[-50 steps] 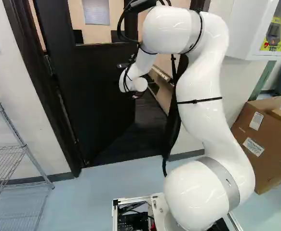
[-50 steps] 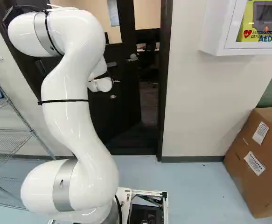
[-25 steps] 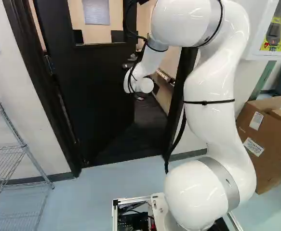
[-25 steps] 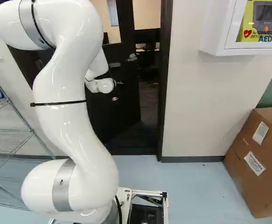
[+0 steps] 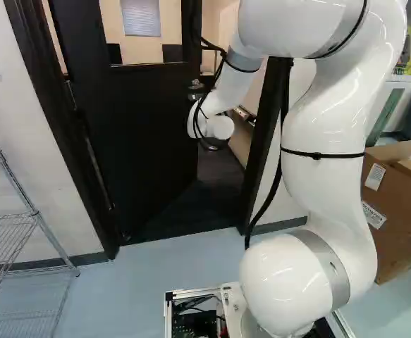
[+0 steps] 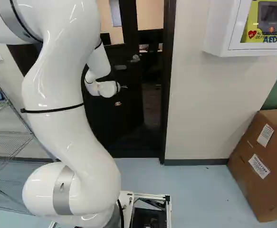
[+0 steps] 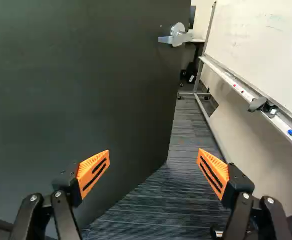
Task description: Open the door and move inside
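Tool (image 7: 154, 156) open, nothing between its fingers. Door (image 7: 85, 90) ajar, ahead and toward the hinge side; its free edge lies beyond the finger gap. Judgement: a further push wants the tool borne hinge-ward, against the door's face.

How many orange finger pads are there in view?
2, both on the open gripper, in the wrist view: one pad toward the door, the other pad toward the whiteboard.

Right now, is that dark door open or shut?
Open, at least partly: the door stands angled inward, away from the frame, and dark striped floor shows past its edge.
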Controlling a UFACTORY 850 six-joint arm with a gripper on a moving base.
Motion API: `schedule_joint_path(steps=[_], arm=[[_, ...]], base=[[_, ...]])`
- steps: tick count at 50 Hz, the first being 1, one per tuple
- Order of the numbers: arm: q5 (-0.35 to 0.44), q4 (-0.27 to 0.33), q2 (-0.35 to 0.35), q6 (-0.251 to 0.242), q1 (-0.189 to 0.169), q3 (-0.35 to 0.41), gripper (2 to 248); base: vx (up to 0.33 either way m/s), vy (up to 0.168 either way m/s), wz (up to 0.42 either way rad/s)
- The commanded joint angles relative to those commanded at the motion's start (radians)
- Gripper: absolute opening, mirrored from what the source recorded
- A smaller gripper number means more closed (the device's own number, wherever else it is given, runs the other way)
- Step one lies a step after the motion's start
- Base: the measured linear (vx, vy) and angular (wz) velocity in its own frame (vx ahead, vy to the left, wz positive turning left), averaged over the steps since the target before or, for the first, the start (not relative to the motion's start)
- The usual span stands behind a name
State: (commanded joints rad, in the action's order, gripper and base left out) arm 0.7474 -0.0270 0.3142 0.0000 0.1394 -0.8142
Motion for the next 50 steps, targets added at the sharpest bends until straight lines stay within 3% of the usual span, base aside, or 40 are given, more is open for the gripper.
schedule_joint_path(steps=[50], arm=[[0.001, 0.016, -0.237, 0.0, -0.073, 0.268, 247]], base=[[0.0, 0.0, 0.0]])
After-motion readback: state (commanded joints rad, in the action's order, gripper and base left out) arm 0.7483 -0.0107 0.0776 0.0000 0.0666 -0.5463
